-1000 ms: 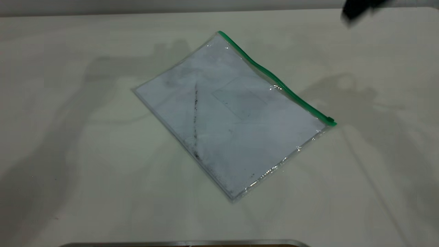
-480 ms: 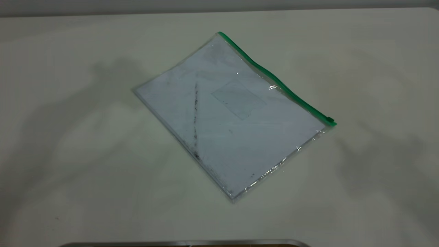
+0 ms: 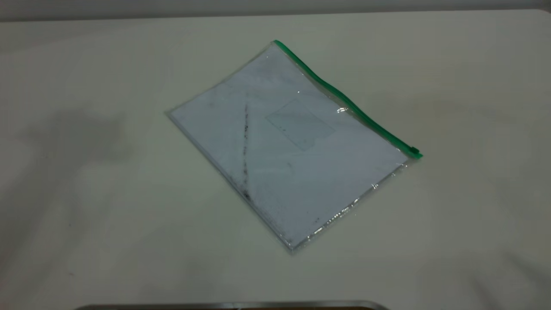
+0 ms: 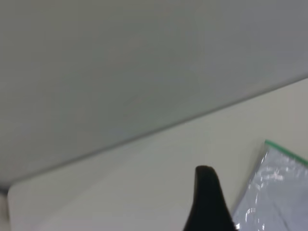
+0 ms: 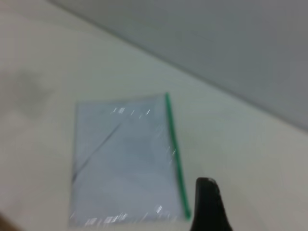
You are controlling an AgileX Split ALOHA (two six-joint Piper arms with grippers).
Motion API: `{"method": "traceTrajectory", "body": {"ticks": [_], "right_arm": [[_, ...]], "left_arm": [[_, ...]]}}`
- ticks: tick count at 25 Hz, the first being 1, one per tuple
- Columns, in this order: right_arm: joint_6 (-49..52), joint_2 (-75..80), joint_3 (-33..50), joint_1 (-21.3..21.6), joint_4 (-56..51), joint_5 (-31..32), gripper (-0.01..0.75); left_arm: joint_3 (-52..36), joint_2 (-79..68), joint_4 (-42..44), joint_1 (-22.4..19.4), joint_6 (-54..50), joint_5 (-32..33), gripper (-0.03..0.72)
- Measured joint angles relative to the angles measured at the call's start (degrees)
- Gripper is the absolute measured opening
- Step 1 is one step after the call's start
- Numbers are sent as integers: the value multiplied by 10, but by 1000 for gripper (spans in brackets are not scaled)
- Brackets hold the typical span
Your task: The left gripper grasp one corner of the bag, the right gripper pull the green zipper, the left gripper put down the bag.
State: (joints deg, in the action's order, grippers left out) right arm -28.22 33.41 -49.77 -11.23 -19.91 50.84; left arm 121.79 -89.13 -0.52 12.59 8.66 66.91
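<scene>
Gone from the exterior view is the black gripper that sat at the upper right corner a second ago; the arm shadows have faded too, while the large flat clear plastic bag [image 3: 290, 144] with white paper inside has not shifted. It lies flat at the frame's centre on the pale table [image 3: 86, 206], its narrow green zipper [image 3: 344, 100] along the upper right edge, slider [image 3: 414, 150] at the right-hand end. Nothing holds it. One dark finger each of the left gripper [image 4: 208, 202] and right gripper [image 5: 209, 204] shows; open or closed, I cannot tell. Whether the zip was pulled is unclear.
</scene>
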Motion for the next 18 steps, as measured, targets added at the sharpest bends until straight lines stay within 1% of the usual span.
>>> {"method": "traceTrajectory", "body": {"ticks": [3, 11, 15, 18], "right_arm": [[12, -85, 47, 0, 0, 35, 531], [44, -281, 159, 0, 0, 95, 531], [54, -337, 188, 0, 4, 120, 531], [59, -344, 195, 0, 35, 146, 531]], "left_arm": [[-101, 72, 11, 0, -27, 0, 582], [-399, 295, 11, 0, -62, 0, 582], [-518, 398, 12, 0, -63, 0, 582], [-592, 480, 12, 0, -64, 0, 582]]}}
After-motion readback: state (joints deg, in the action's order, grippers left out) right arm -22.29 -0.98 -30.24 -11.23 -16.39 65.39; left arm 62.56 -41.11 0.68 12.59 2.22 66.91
